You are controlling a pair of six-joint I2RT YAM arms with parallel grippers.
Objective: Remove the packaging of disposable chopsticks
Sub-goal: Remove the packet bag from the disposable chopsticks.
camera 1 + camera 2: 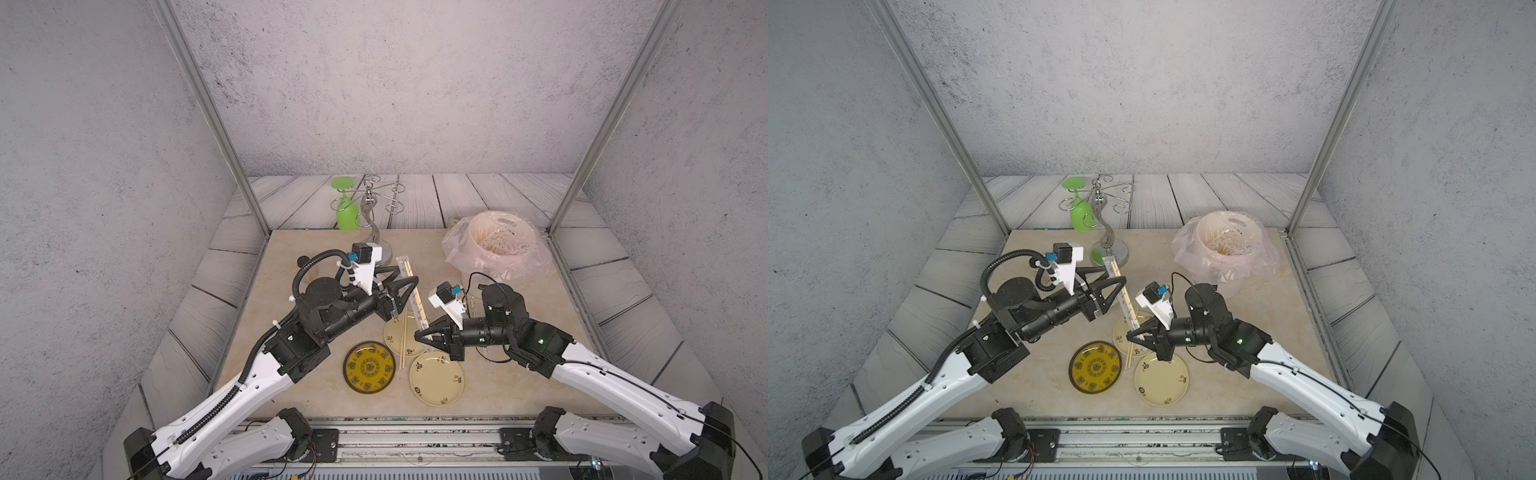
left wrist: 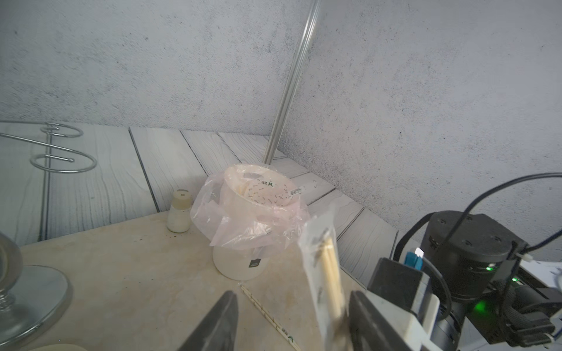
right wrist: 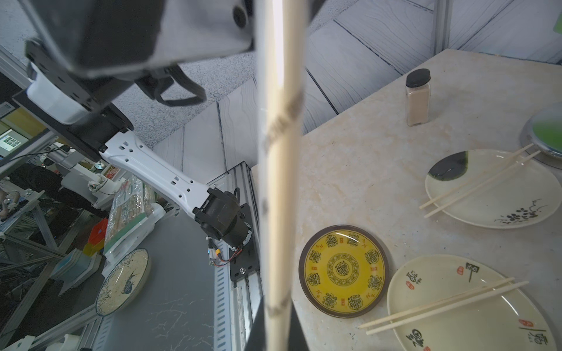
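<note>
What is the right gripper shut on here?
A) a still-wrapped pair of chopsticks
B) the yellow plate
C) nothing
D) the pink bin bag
A: the right gripper pinches one end of the packaging, with the disposable chopsticks inside it, while the left gripper stands open beside it.

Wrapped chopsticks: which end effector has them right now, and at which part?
The right end effector is shut on the wrapped chopsticks at their lower end, nearest the plates. The left end effector stands open around them further up, not clamping.
</note>
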